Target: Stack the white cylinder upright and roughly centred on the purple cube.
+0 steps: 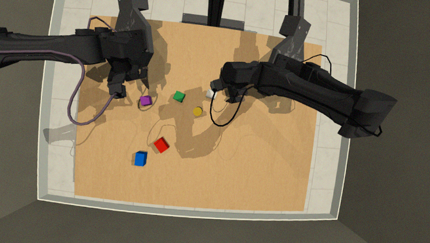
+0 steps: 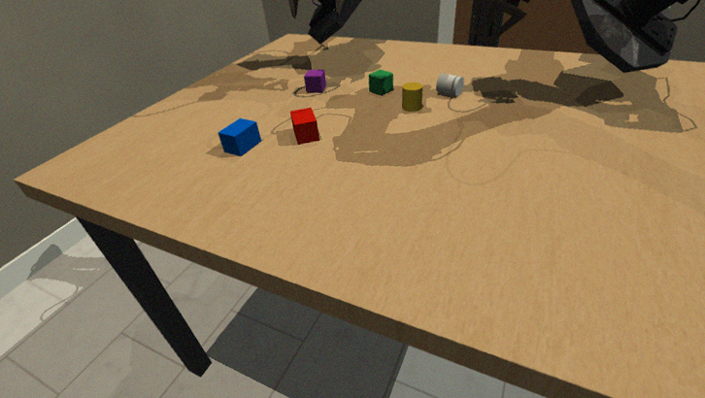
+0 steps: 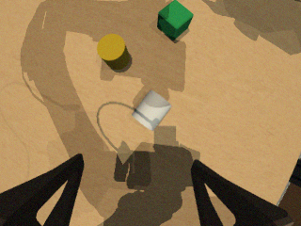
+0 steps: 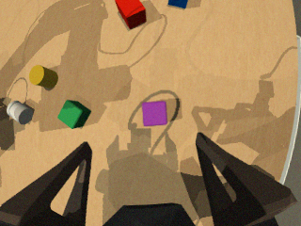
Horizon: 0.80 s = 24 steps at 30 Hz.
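The white cylinder (image 1: 209, 94) (image 2: 449, 84) (image 3: 151, 110) (image 4: 20, 112) lies on its side on the wooden table. The purple cube (image 1: 145, 100) (image 2: 314, 81) (image 4: 154, 113) sits apart from it, beyond the green cube. My left gripper (image 3: 138, 163) (image 1: 216, 87) is open and empty, hanging above the table just short of the white cylinder. My right gripper (image 4: 142, 142) (image 1: 136, 81) is open and empty, hanging above the table close to the purple cube.
A green cube (image 1: 179, 96) (image 2: 380, 81) (image 3: 174, 19) and an upright yellow cylinder (image 1: 197, 111) (image 2: 412, 96) (image 3: 112, 47) stand between the cylinder and the purple cube. A red cube (image 1: 161, 145) (image 2: 304, 125) and a blue cube (image 1: 140, 158) (image 2: 239, 136) sit nearer the front.
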Each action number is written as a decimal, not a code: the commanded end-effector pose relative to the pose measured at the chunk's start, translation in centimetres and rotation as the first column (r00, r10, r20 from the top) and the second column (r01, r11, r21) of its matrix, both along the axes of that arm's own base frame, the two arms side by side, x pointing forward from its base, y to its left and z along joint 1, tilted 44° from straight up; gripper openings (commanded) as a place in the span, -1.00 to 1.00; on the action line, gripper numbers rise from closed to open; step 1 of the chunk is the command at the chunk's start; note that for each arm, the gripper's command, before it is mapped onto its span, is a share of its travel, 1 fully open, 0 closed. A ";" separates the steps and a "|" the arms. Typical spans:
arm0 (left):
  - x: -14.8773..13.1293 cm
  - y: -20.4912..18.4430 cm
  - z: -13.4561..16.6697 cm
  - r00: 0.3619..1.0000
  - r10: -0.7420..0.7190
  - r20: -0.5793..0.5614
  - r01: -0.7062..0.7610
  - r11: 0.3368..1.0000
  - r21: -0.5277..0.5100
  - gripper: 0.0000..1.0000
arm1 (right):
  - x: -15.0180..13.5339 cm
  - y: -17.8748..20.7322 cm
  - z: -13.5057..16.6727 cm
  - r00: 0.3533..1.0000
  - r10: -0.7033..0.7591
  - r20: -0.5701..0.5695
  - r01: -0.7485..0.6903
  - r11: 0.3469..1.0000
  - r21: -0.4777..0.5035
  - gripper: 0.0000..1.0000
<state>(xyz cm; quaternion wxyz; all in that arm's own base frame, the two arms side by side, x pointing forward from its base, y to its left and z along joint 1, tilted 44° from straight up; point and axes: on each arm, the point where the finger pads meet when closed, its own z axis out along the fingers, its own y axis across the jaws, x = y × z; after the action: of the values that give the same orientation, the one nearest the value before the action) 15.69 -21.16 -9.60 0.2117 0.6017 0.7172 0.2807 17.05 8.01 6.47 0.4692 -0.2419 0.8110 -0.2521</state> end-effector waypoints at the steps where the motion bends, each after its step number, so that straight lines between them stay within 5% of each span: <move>1: -0.2 -1.2 0.1 1.000 -0.014 0.006 0.014 1.000 -0.011 1.00 | -0.2 0.3 0.3 1.000 -0.006 0.005 0.006 1.000 -0.006 1.00; 19: -0.3 -1.1 0.1 1.000 -0.017 0.004 0.018 1.000 -0.005 1.00 | -0.2 0.2 0.4 1.000 -0.005 0.006 0.005 1.000 -0.011 1.00; 24: -1.0 -5.3 0.6 0.991 -0.130 0.012 0.131 0.979 -0.156 1.00 | 0.6 0.6 -0.4 1.000 0.025 0.016 -0.026 1.000 0.006 1.00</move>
<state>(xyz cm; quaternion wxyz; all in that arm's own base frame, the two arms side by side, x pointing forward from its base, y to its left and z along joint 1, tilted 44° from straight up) 15.57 -22.18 -9.65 0.2242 0.6099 0.7109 0.2689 17.08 8.23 6.41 0.4714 -0.2369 0.8123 -0.2485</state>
